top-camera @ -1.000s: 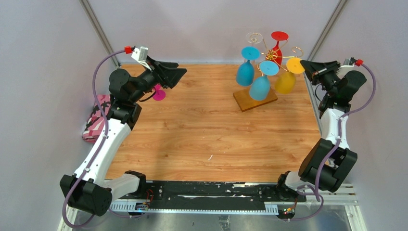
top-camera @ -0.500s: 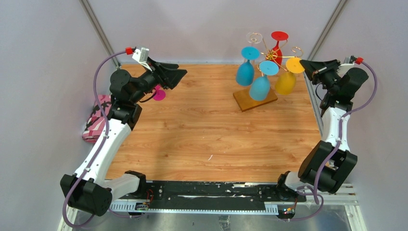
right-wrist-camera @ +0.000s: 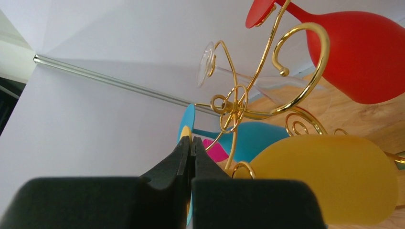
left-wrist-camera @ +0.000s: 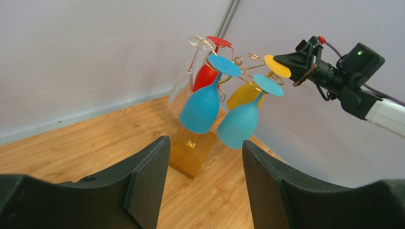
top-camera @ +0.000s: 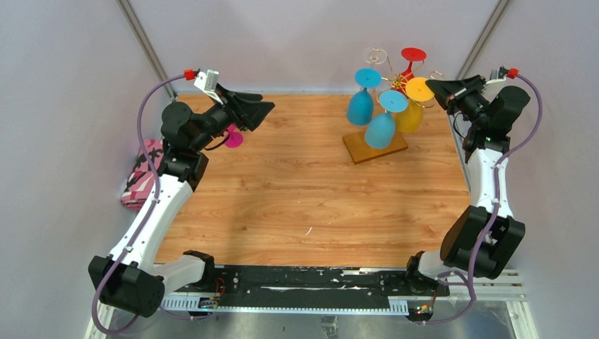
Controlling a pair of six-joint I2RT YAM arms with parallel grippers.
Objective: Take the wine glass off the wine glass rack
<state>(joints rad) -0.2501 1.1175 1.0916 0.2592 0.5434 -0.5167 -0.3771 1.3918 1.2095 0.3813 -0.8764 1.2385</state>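
Observation:
The wine glass rack (top-camera: pixel 374 145) stands at the back right, its gold wire arms (right-wrist-camera: pixel 234 107) above a wooden base. A yellow wine glass (top-camera: pixel 408 116) hangs upside down at the rack's right side. My right gripper (top-camera: pixel 431 85) is shut on the edge of its round yellow foot (top-camera: pixel 419 89), and a thin yellow sliver shows between the pads (right-wrist-camera: pixel 185 133). The yellow bowl (right-wrist-camera: pixel 329 176) fills the lower right of the right wrist view. My left gripper (top-camera: pixel 267 106) is open and empty at the back left, facing the rack (left-wrist-camera: pixel 191 152) from far off.
Two blue glasses (top-camera: pixel 360 106) (top-camera: pixel 381 128), a red one (top-camera: pixel 407 70) and a clear one (top-camera: pixel 373 55) also hang on the rack. A magenta glass (top-camera: pixel 233 138) sits under my left arm. A pink striped cloth (top-camera: pixel 141 176) lies off the table's left edge. Walls stand close behind.
My right gripper has moved left and up with the yellow glass's foot, and the yellow bowl has swung in toward the rack's stem. The left arm has not moved.

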